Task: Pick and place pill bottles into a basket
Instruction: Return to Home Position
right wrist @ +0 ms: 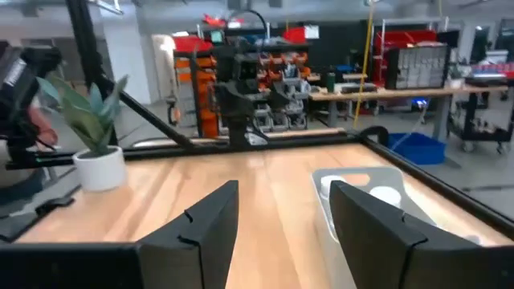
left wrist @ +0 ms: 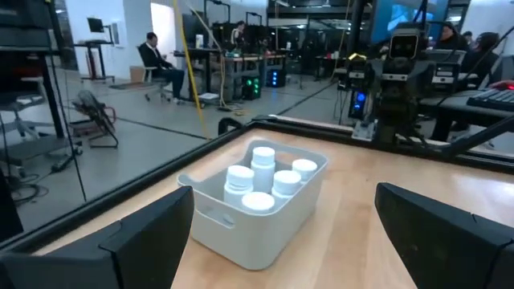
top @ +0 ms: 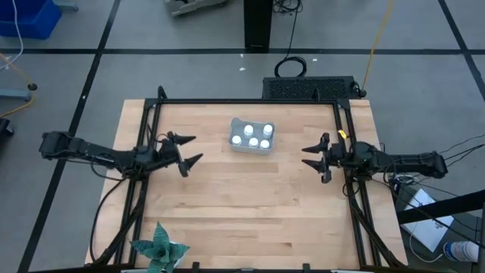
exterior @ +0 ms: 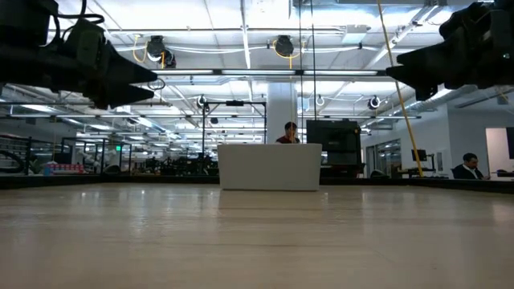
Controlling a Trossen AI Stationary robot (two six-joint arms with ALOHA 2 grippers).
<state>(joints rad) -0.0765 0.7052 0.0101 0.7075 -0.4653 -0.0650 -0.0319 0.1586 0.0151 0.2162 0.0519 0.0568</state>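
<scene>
Hovering empty and open over a workshop's wooden table (top: pixel 250 201), left gripper (top: pixel 197 148) and right gripper (top: pixel 305 155) flank the basket (top: pixel 233 141).

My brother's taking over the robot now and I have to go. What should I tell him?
Left gripper: jaws open, empty, over the table's left side.
Right gripper: jaws open, empty, over the right side.
All five bottles stand in the basket, mid-table.
Done: none shows loose on the table.
Left: probably just parking the arms.
</scene>
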